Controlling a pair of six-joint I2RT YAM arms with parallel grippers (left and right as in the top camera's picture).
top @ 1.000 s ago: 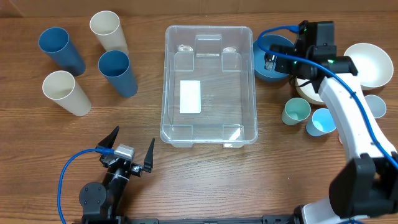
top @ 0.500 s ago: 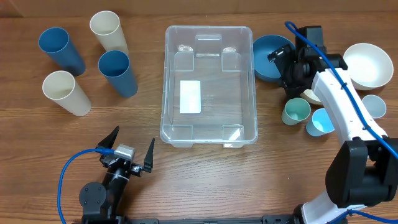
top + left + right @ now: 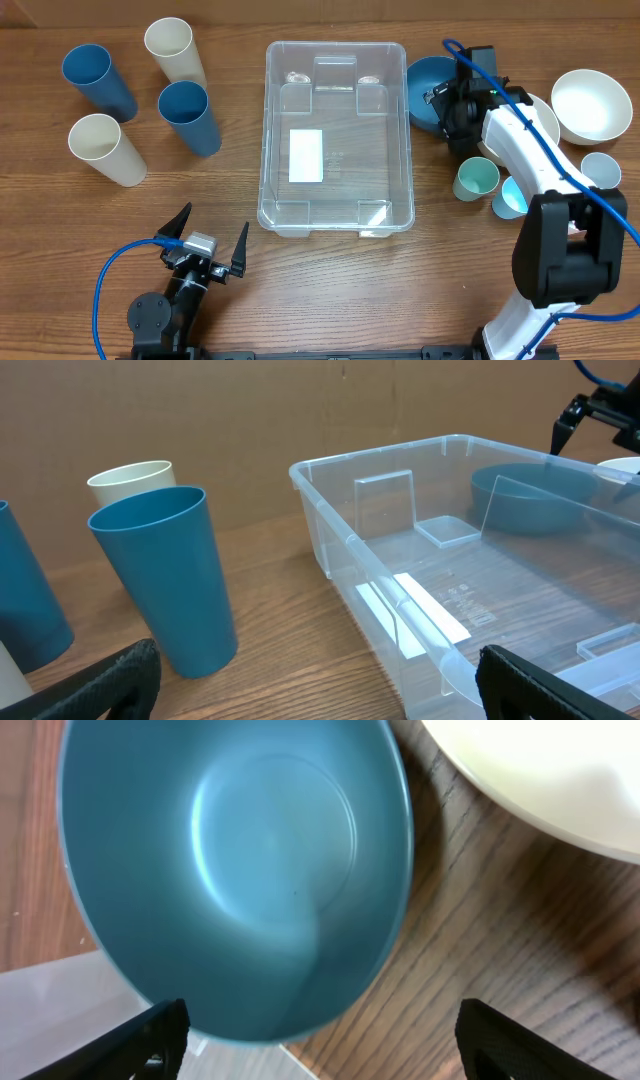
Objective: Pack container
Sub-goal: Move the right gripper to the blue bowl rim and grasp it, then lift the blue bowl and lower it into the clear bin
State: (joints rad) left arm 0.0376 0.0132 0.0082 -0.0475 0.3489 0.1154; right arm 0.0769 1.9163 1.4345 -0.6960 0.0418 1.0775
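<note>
Right gripper (image 3: pixel 444 100) hangs over the blue bowl (image 3: pixel 424 84), which sits on the surface (image 3: pixel 330 290) just beside the far right corner of the container (image 3: pixel 350 195). In the right wrist view we see the right gripper (image 3: pixel 322 1038) with its jaws apart, one finger at the near edge of the blue bowl (image 3: pixel 250 870) and the other over bare wood, so nothing is clamped. A pale bowl (image 3: pixel 540 780) shows at the upper right of that view. Left gripper (image 3: pixel 214 226) is held up at the near edge of the surface, jaws spread wide and holding nothing, well apart from the container's near left corner. From the left wrist we look between the fingers of the left gripper (image 3: pixel 320 685) at the container (image 3: pixel 330 510), which lies upright and has only its white label (image 3: pixel 306 155) on the bottom. Left of the container we count four tall cups: two blue cups (image 3: pixel 98 80) (image 3: pixel 188 117) and two cream cups (image 3: pixel 175 50) (image 3: pixel 105 148). Right of it, beyond the right arm (image 3: pixel 530 160), we see a white bowl (image 3: pixel 590 105), a teal cup (image 3: pixel 475 180), a light blue cup (image 3: pixel 510 198) partly hidden by the arm, and a grey-blue cup (image 3: pixel 602 170).
</note>
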